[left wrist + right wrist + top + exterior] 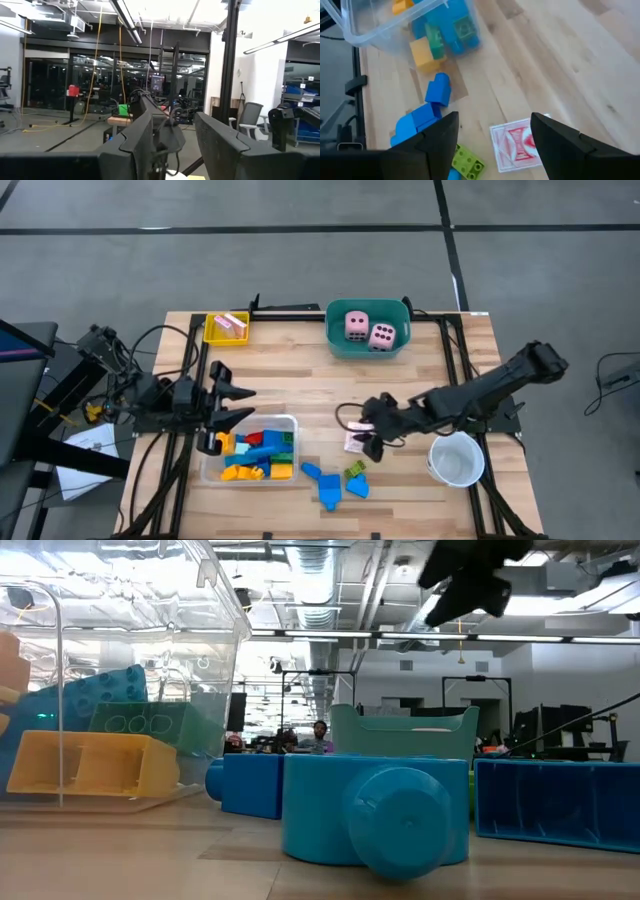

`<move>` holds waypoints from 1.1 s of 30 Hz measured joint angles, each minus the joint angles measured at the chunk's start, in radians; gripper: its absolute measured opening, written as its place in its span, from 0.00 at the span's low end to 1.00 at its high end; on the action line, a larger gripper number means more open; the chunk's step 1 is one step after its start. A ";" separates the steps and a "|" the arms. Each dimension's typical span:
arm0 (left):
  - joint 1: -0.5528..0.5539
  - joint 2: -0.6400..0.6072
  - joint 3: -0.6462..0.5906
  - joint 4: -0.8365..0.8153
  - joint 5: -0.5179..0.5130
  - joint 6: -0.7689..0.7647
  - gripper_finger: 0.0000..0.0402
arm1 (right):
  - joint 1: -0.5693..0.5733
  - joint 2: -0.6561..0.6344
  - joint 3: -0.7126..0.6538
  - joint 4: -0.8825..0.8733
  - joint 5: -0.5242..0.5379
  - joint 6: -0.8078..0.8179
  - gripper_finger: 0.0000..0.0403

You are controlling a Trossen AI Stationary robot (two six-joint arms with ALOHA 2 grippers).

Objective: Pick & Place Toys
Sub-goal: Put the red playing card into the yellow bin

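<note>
Two pink dice [368,330] lie in the teal tub [340,346] at the far edge, and pink cards [230,324] lie in the yellow tray [212,335]. The clear tray [210,470] holds several blue, yellow, red and green blocks [258,455]. On the table near it lie loose blue blocks [325,485], a green block [467,162] and a pink-white card [517,145]. My right gripper [495,132] hangs open above that card, slanting down, with the card showing between its fingers. My left gripper [240,406] is open, raised over the clear tray's left end, with nothing between its fingers [220,145].
A white cup [457,458] stands near the front right, just beside my right arm. Bare wood lies in the table's middle, between the tub and the clear tray. In the low view a large blue block [375,815] stands close in front, with the tray's wall [200,650] at left.
</note>
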 joint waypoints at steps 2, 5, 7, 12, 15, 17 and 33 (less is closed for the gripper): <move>0.011 0.000 0.000 0.000 0.000 0.000 0.36 | 0.015 -0.035 -0.025 -0.003 0.011 -0.012 0.59; 0.021 0.000 0.000 0.000 0.000 0.000 0.36 | 0.028 -0.079 -0.064 -0.012 0.011 -0.128 0.59; 0.021 0.000 0.000 0.000 0.000 0.000 0.36 | 0.034 -0.095 -0.074 -0.053 0.007 -0.302 0.59; 0.021 0.000 0.000 0.000 0.000 0.026 0.36 | 0.032 -0.091 -0.073 -0.142 -0.026 -0.944 0.59; 0.021 0.000 0.000 0.000 0.000 0.025 0.36 | 0.007 -0.085 -0.072 -0.110 -0.068 -1.196 0.59; 0.021 0.000 0.000 0.000 0.000 0.024 0.36 | -0.020 -0.070 -0.071 -0.097 -0.135 -1.297 0.59; 0.027 0.031 0.000 -0.003 -0.011 0.023 0.36 | -0.026 0.175 -0.072 0.087 -0.255 -1.720 0.59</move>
